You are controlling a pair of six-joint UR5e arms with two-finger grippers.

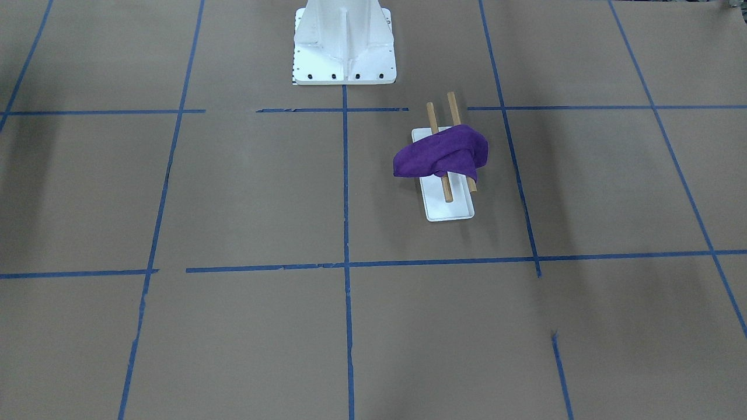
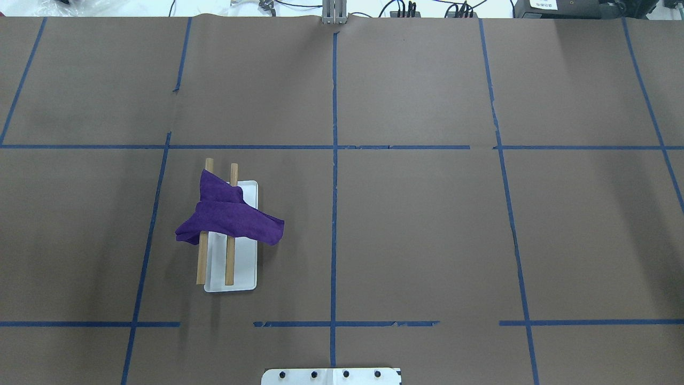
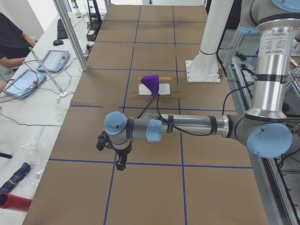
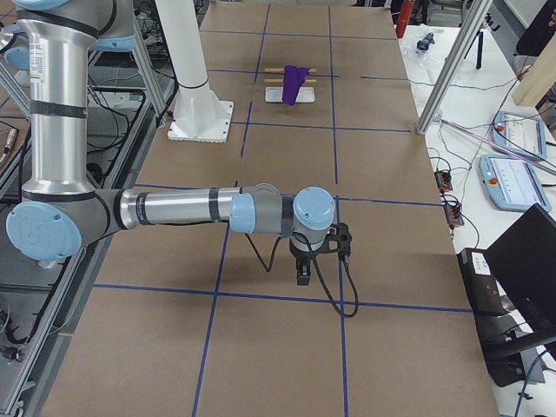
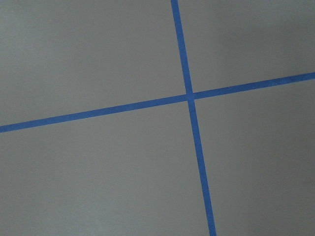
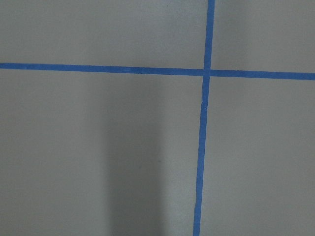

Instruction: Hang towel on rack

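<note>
A purple towel (image 2: 227,214) lies draped over both brown wooden dowels of the rack (image 2: 231,267), which stands on a flat white tray base (image 2: 243,267). The towel (image 1: 437,154) and rack (image 1: 447,189) also show in the front-facing view, and small in the side views (image 3: 151,83) (image 4: 295,82). The left gripper (image 3: 121,165) hangs far from the rack over the table's left end. The right gripper (image 4: 302,274) hangs over the table's right end. Both show only in side views, so I cannot tell whether they are open or shut.
The white ribbed pedestal (image 1: 344,41) with bolt holes stands at the robot's side of the table. Blue tape lines (image 2: 334,160) cross the brown table cover. Both wrist views show only brown paper and a tape cross (image 5: 189,96) (image 6: 205,73). Operators' pendants (image 3: 51,61) lie beyond the table.
</note>
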